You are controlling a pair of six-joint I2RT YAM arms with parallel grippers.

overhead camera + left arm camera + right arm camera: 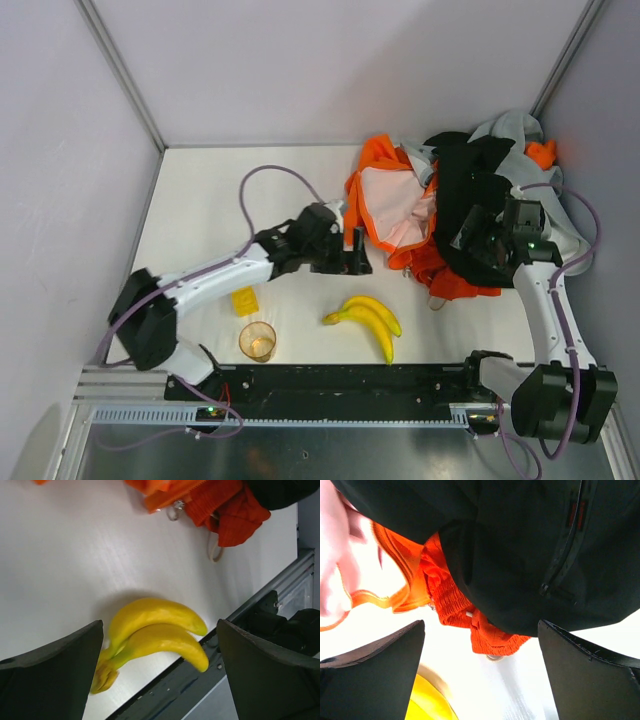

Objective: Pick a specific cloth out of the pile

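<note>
The pile (470, 200) lies at the back right: a black garment (480, 185) over a large orange garment with pale lining (395, 205), with grey fabric (515, 130) behind. A small all-orange cloth (542, 152) peeks out at the pile's far right edge. My right gripper (470, 245) is open just above the black garment (520, 545), with the orange ribbed hem (465, 610) below it. My left gripper (352, 260) is open and empty over the table, left of the pile. In its wrist view it frames the bananas (155, 635); the orange hem (225, 510) is farther off.
The bananas (365, 318) lie at front centre. A small yellow block (245, 300) and an orange translucent cup (257, 340) sit at front left. A black rail (340, 380) runs along the near edge. Walls close the back and sides.
</note>
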